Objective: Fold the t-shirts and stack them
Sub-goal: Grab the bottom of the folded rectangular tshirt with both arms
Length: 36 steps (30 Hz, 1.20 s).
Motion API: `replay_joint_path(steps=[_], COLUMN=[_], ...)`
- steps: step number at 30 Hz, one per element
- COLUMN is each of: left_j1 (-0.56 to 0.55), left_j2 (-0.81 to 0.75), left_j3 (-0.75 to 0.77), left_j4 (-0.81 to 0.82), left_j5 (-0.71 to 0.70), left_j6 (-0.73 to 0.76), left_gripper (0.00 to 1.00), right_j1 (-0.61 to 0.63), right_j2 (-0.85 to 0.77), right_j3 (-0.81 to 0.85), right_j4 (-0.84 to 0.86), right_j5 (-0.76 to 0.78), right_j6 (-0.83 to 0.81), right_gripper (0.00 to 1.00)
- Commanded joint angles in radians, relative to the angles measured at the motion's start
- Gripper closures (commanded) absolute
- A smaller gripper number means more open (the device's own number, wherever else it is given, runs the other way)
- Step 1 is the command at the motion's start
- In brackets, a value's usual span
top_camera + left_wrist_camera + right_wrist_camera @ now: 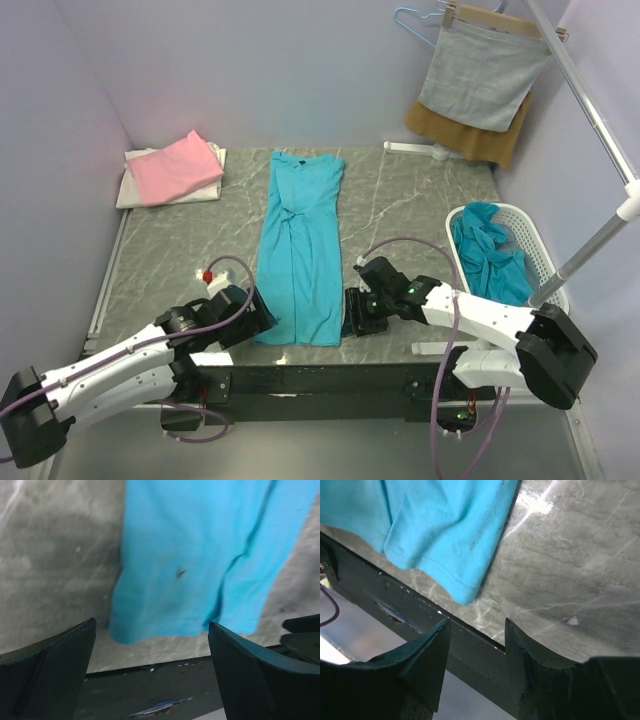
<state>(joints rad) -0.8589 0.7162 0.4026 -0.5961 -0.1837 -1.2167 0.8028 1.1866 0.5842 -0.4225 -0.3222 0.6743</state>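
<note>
Teal shirt [300,240] flat on desk [420,200], long axis running near-to-far, hem at near edge. Left jaws wide apart, right jaws half apart, both empty, flanking hem corners, equally near.

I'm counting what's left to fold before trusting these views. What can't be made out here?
- Top view: the teal shirts in the basket are bunched behind its wall; their number is unclear.
- Top view: the pink shirt covers most of the white shirt.
- Left wrist view: blur makes the dark mark on the flat teal shirt unreadable.
- Wrist views: frame edges cut off that shirt beyond its hem.
</note>
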Motion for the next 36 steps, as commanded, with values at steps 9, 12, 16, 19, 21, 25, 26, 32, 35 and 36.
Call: replay_joint_path(steps=[9, 12, 16, 19, 21, 25, 26, 32, 35, 36], left_j1=[-0.066, -0.068, -0.066, -0.066, -0.066, -0.066, -0.066, -0.072, -0.107, -0.118], left_j2=[0.023, 0.054, 0.104, 0.137, 0.15, 0.149, 0.146, 0.114, 0.127, 0.135], left_j3=[-0.061, -0.065, -0.071, -0.082, -0.093, -0.094, -0.09, -0.081, -0.062, -0.053], left_j4=[-0.056, -0.036, 0.022, 0.074, 0.102, 0.104, 0.102, 0.154, 0.177, 0.179], left_j5=[-0.045, -0.053, -0.048, -0.034, -0.022, -0.019, -0.019, 0.041, 0.064, 0.066], left_j6=[-0.144, -0.136, -0.122, -0.119, -0.121, -0.115, -0.112, -0.078, -0.083, -0.09], left_gripper=[0.01, 0.03, 0.15, 0.42, 0.57, 0.78, 0.83, 0.99, 0.99, 0.99], right_j1=[0.076, 0.076, 0.078, 0.078, 0.079, 0.079, 0.078, 0.078, 0.078, 0.078], right_j2=[0.194, 0.229, 0.261, 0.272, 0.277, 0.28, 0.275, 0.211, 0.151, 0.137], right_j3=[0.049, 0.057, 0.066, 0.062, 0.059, 0.066, 0.068, 0.086, 0.078, 0.069], right_j4=[0.142, 0.166, 0.182, 0.189, 0.195, 0.199, 0.2, 0.099, 0.041, 0.03], right_j5=[0.041, 0.04, 0.034, 0.031, 0.035, 0.04, 0.038, 0.095, 0.13, 0.132], right_j6=[0.12, 0.126, 0.133, 0.137, 0.137, 0.128, 0.122, 0.096, 0.096, 0.096], right_gripper=[0.47, 0.47, 0.49, 0.54, 0.65, 0.87, 0.9, 1.0, 1.0, 1.0])
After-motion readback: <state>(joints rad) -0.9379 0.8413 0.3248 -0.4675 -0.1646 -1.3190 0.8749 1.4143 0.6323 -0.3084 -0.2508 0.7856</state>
